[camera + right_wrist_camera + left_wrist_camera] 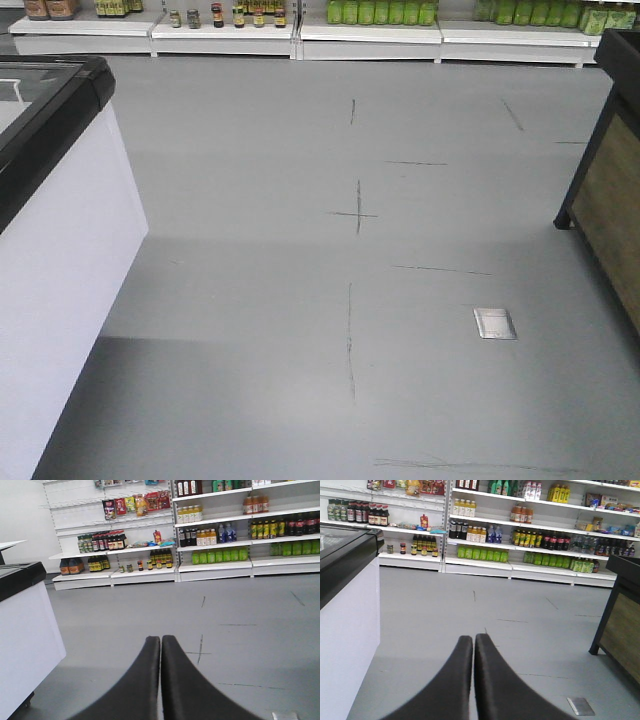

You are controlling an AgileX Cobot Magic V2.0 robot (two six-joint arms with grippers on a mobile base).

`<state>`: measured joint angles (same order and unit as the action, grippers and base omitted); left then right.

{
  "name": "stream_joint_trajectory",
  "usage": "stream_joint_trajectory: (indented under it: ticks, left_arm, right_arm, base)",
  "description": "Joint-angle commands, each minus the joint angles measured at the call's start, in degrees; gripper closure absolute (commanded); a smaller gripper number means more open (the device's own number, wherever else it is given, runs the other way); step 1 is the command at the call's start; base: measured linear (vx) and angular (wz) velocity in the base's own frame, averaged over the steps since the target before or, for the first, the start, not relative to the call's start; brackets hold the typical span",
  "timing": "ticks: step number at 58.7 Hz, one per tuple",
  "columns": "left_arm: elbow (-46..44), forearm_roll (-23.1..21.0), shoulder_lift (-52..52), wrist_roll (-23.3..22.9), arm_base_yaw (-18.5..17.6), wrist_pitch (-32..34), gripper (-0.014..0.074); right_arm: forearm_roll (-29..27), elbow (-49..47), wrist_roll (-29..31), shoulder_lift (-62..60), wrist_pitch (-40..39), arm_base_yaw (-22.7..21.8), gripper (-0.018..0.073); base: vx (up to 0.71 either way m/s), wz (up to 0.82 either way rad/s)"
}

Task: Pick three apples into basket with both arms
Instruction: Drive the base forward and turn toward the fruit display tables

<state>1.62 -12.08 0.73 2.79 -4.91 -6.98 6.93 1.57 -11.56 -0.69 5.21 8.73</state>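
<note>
No dark red apples and no pale blue-white slotted plastic basket show in any of the three views, so I cannot tell where they are. Judged step: the very start, with no apple reached for and none picked or placed.

The left black two-finger tool (473, 640), bottom centre of the left wrist view, has its jaws pressed together with only a hairline gap, and it holds nothing. The right black two-finger tool (160, 641), bottom centre of the right wrist view, is the same: fully closed and empty. Both point out over the bare grey floor (250, 200), which has thin dark scuff lines, with a small square metal floor plate (495, 323) at lower right of the front view.

The next move likely calls for bringing the fruit and basket into view, by turning the base or the arms, and then opening both tools before any reach.

Containers: the white chest freezer with a black-framed glass lid (50, 200) sits at the left edge, and I cannot tell what is in it. A dark wood-panelled stand with a black frame (610, 200) is at the right edge; its top is not visible. The white store shelving (475, 569) across the top holds green bottles (482, 554), dark bottles, yellow drinks and small jars.
</note>
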Motion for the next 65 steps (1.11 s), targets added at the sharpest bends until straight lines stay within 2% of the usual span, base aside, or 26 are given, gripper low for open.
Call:
stream_joint_trajectory:
  ticks: [1,30,65]
  left_arm:
    - [-1.5,-0.2,0.8,-0.4,-0.4,4.0,0.0602]
    - [-1.5,-0.2,0.8,-0.4,-0.4,4.0,0.0602]
    - [-1.5,-0.2,0.8,-0.4,-0.4,4.0,0.0602]
  right_arm:
    - [0.3,0.8,0.3,-0.7,-4.2,-0.3,0.0567]
    - [0.3,0.8,0.3,-0.7,-4.2,-0.3,0.0567]
    - [0.3,0.8,0.3,-0.7,-4.2,-0.3,0.0567]
  base:
    - [0.09,0.19]
    - [0.1,0.14]
    - [0.14,-0.02]
